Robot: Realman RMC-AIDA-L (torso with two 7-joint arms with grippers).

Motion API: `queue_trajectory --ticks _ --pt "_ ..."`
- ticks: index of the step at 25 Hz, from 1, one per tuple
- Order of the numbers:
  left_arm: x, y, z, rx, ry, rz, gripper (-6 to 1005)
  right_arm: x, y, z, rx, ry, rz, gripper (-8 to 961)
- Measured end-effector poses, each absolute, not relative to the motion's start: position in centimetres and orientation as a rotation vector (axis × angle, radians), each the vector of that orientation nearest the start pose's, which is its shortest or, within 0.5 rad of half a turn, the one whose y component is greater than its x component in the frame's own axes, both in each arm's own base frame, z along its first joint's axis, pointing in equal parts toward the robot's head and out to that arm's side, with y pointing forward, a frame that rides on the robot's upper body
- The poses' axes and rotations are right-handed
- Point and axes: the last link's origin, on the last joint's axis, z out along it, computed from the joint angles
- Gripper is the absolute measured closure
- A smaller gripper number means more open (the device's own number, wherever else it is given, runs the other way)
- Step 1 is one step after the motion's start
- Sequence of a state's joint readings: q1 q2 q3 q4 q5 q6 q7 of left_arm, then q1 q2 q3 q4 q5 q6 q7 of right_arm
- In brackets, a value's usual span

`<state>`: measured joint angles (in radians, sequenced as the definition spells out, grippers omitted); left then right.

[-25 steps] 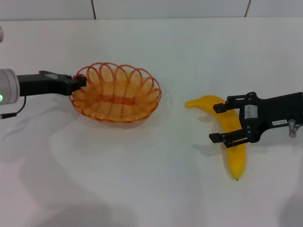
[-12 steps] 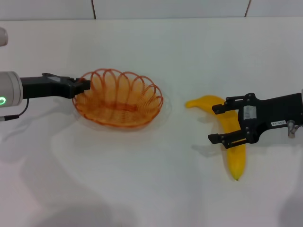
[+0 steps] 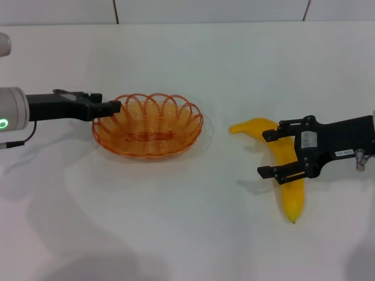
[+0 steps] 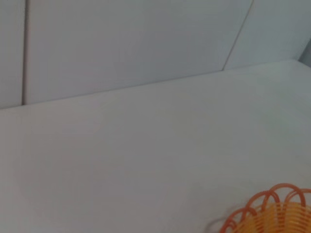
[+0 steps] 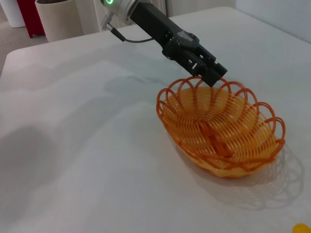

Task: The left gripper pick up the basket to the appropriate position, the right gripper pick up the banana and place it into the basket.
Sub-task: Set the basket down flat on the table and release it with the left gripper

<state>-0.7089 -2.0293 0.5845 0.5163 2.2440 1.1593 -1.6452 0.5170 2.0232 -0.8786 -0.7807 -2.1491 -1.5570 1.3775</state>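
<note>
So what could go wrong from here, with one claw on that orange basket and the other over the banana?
The left gripper is opening at the basket rim, so the light wire basket could tilt or slip loose. The right gripper is open across the banana at its curved middle; closing off-centre might roll it away. The basket also sits well apart from the banana, so a drop in transit is possible.

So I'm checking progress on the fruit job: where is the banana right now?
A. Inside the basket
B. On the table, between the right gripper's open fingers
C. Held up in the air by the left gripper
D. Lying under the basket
B. The banana lies on the table with the right gripper open around its middle, while the left gripper is letting go of the basket rim.
</note>
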Motion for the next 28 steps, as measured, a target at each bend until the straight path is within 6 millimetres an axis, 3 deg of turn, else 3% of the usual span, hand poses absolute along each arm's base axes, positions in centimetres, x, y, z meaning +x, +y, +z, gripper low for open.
queue_trajectory --ticks 14,20,28 --pt "-27.9 39.5 0.0 -2.489 -0.820 -0.378 71 27.6 32.7 0.9 -2.925 0.416 0.264 91" --pt "-28.1 39.0 0.7 -2.477 -0.739 -0.441 81 27.9 32.8 0.8 -2.910 0.440 0.259 91" --pt "-25.7 37.9 2.2 -2.487 -0.531 -0.713 81 27.9 32.9 0.8 -2.908 0.452 0.257 91"
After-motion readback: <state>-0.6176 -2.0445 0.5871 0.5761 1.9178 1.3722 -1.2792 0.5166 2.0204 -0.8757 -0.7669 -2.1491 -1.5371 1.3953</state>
